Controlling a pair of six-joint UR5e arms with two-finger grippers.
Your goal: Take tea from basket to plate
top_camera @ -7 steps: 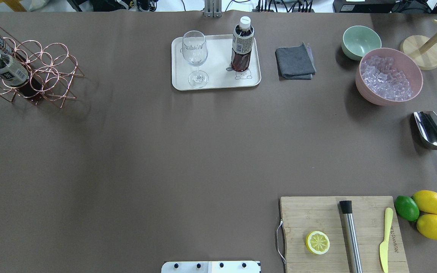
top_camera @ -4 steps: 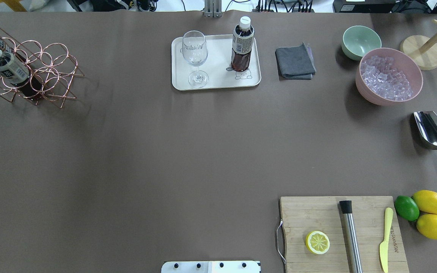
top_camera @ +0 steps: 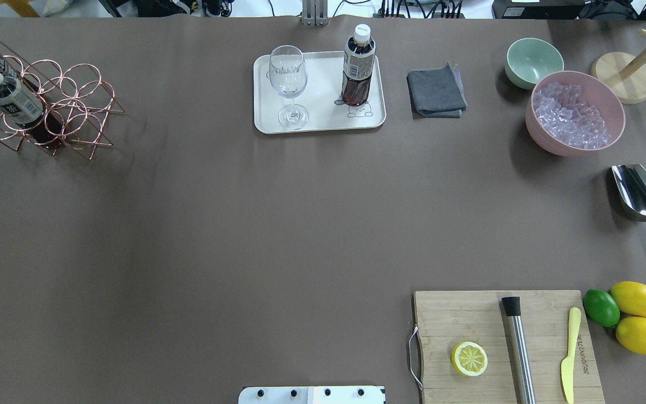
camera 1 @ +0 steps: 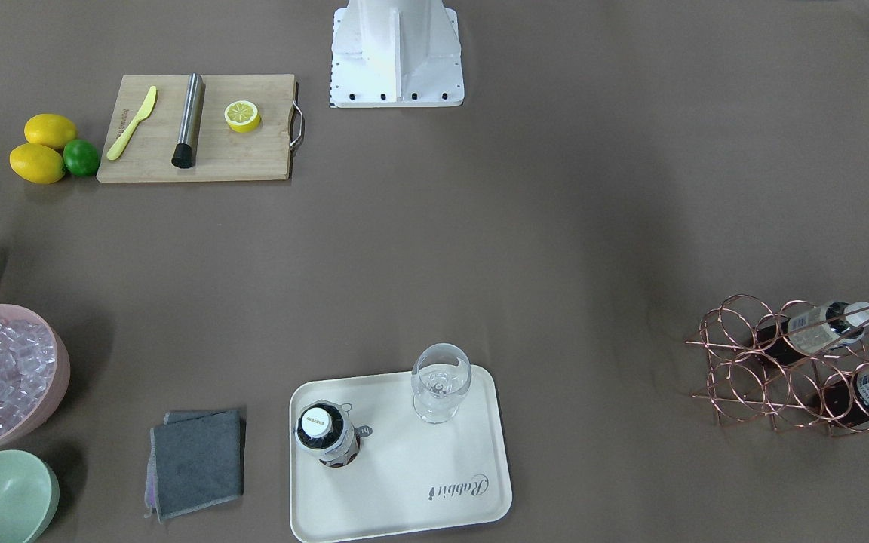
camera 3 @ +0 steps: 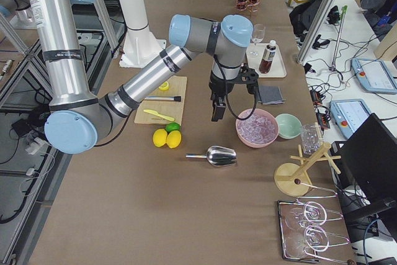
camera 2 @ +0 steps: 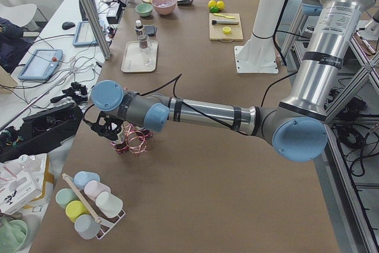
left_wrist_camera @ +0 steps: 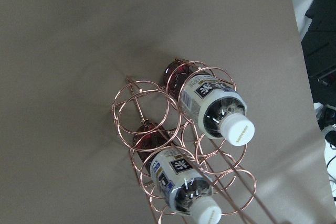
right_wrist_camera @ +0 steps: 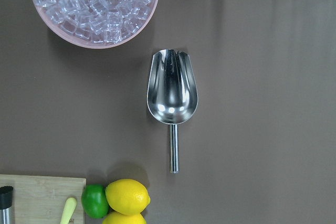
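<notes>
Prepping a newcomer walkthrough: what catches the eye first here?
The rose-gold wire basket at the robot's far left, two tea bottles leaning in its rings, stands out first. Next comes the cream tray at the far middle edge, bearing an upright tea bottle and a clear stemmed glass. At far right sits a pink bowl heaped with ice cubes.

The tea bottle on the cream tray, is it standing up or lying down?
Standing up. The tea bottle rests on its base on the tray, white cap on top; the front-facing view looks down onto that cap.
</notes>
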